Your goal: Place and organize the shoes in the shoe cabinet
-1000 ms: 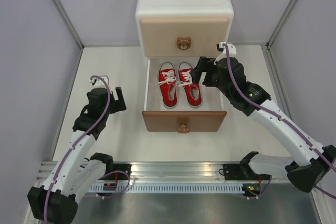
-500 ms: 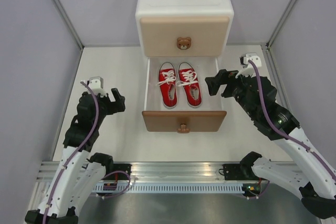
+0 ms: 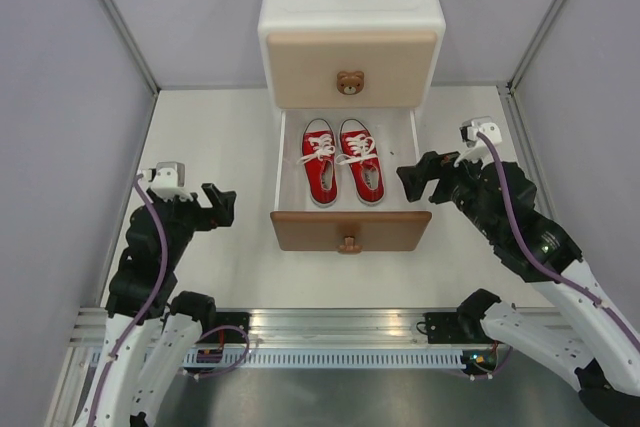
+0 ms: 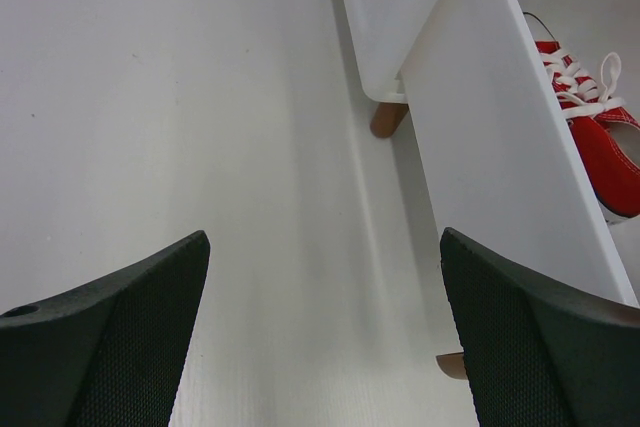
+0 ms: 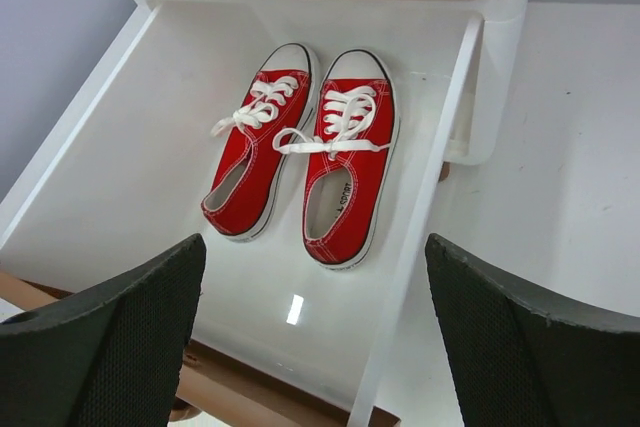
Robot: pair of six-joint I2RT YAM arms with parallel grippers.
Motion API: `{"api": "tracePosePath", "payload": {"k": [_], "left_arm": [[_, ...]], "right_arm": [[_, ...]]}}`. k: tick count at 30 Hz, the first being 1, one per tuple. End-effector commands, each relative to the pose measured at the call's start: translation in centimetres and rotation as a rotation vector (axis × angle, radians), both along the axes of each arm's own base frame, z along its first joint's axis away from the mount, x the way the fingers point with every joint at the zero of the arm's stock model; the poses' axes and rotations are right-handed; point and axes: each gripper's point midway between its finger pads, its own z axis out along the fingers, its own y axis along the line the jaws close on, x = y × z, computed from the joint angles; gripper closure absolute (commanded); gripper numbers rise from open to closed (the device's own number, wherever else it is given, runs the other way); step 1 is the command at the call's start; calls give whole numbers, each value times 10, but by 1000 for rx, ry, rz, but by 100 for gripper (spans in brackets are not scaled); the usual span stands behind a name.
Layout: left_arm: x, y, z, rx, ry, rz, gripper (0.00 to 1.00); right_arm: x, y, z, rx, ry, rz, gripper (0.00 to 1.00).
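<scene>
Though left fingers [image 4: 110,337] and right fingers [image 5: 100,347] gape empty, the closed upper drawer [image 3: 350,67] hides its contents

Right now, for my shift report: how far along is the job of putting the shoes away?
Done: the red pair sits side by side in the pulled-out lower drawer. In hand: nothing; left gripper and right gripper both hang open and empty. Left: pushing that drawer shut. The orange pair is not in view, and the upper drawer is shut, hiding its contents.

Open table [image 3: 220,137] flanks the pulled-out lower drawer [image 3: 350,230] — red shoes [image 3: 362,169] take its middle, some floor free around
</scene>
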Motion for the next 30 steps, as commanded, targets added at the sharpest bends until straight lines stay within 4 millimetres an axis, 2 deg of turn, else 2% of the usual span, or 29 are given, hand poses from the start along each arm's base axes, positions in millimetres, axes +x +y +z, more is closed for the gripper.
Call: {"api": "tracePosePath", "payload": {"k": [1,2,9,13,14,17,23,25,30], "left_arm": [[-1,-1,-11,12,22,-10,1],[0,0,-10,12,22,-2,1],[11,11,-18,-10,55,93,1],[25,18,-39,-24,103,172,1],[28,21,-47,-16,122,200,1],[37,25,-54,-15,117,237,1],[52,40,-62,41,82,313,2],[54,45,-71,51,92,349,2],[56,46,-77,72,114,350,2]], "right_arm": [[5,16,4,1,28,53,7],[7,18,10,5,28,54,8],[47,52,-30,-92,199,60,10],[73,65,-54,-144,258,23,12],[82,70,-67,-161,292,8,14],[99,74,-92,-211,348,-33,18],[124,81,-121,-231,387,-108,27],[128,82,-128,-249,396,-113,29],[136,82,-152,-298,433,-133,36]]}}
